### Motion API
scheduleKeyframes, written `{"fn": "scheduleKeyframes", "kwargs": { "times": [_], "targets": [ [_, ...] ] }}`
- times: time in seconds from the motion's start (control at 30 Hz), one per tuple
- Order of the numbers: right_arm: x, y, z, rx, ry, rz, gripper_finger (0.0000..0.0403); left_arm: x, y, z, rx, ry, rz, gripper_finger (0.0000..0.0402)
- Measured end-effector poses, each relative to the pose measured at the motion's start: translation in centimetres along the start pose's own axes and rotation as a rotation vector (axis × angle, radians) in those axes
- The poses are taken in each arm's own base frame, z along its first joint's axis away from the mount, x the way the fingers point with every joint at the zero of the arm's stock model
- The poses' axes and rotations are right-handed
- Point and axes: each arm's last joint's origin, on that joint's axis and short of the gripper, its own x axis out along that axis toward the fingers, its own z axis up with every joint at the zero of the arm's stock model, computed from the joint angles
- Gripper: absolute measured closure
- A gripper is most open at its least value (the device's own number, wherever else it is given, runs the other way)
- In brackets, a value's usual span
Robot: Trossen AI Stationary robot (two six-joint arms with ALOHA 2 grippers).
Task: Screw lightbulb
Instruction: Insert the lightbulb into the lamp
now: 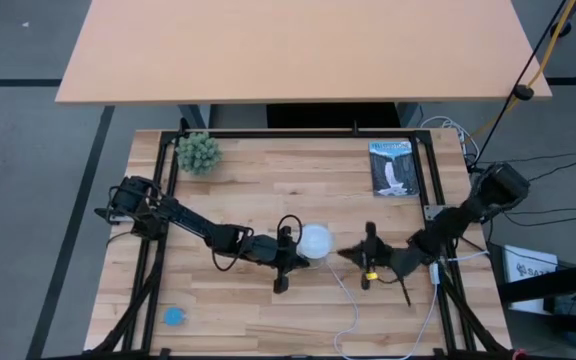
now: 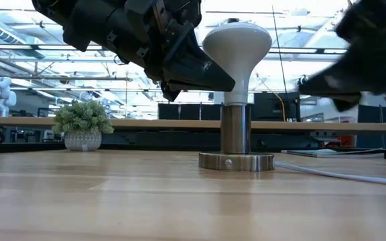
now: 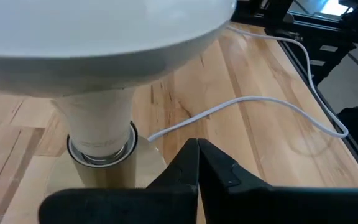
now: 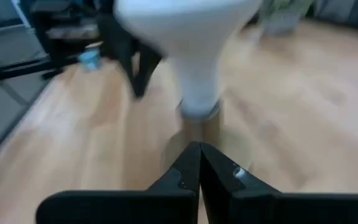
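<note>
Low view: lightbulb (image 2: 236, 50) stands upright in the metal socket (image 2: 236, 137) mid-table. Left gripper (image 3: 197, 163) and right gripper (image 4: 199, 160) both clenched, empty, just beside the bulb. Risk: a closed fingertip nudging the dome could tip the socket or cross-thread the base.

Lightbulb (image 2: 236, 47) stands upright in socket (image 2: 236, 134) (metal).

The upright lightbulb (image 1: 315, 240) on its socket stand (image 2: 236, 161) is hemmed by the left tool (image 1: 296, 256) just beside it and the right tool (image 1: 346, 255) near the other side, a white cord (image 1: 351, 300) trailing across the desk (image 1: 268, 310) toward its near edge.
</note>
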Motion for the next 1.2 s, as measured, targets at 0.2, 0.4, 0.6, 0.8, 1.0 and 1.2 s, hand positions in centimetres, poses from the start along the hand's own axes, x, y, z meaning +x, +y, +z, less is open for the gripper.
{"fn": "scheduleKeyframes", "kwargs": {
  "times": [0.2, 0.4, 0.6, 0.8, 1.0, 1.2],
  "targets": [
    [3.8, -2.7, 0.8, -0.049, 0.023, 0.016, 0.0403, 0.0, 0.1, 0.0, -0.001, -0.004, 0.004, 0.0401],
    [4.9, -4.0, 2.0, -0.055, -0.022, 0.100, 0.0403, 0.0, 0.4, 0.0, -0.003, 0.003, 0.018, 0.0401],
    [5.9, -4.6, 2.7, -0.056, 0.004, 0.153, 0.0403, 0.1, 1.1, 0.2, -0.011, -0.001, 0.042, 0.0402],
    [6.2, -4.2, 3.1, -0.063, 0.015, 0.196, 0.0403, 0.1, 1.3, 0.0, -0.010, 0.020, 0.049, 0.0401],
    [6.1, -4.0, 2.6, -0.037, 0.078, 0.270, 0.0403, 0.0, 1.4, -0.3, -0.008, 0.045, 0.072, 0.0402],
    [5.7, -3.1, 2.2, -0.047, 0.123, 0.366, 0.0403, 0.0, 1.5, -0.4, -0.010, 0.069, 0.083, 0.0401]
  ]
}}
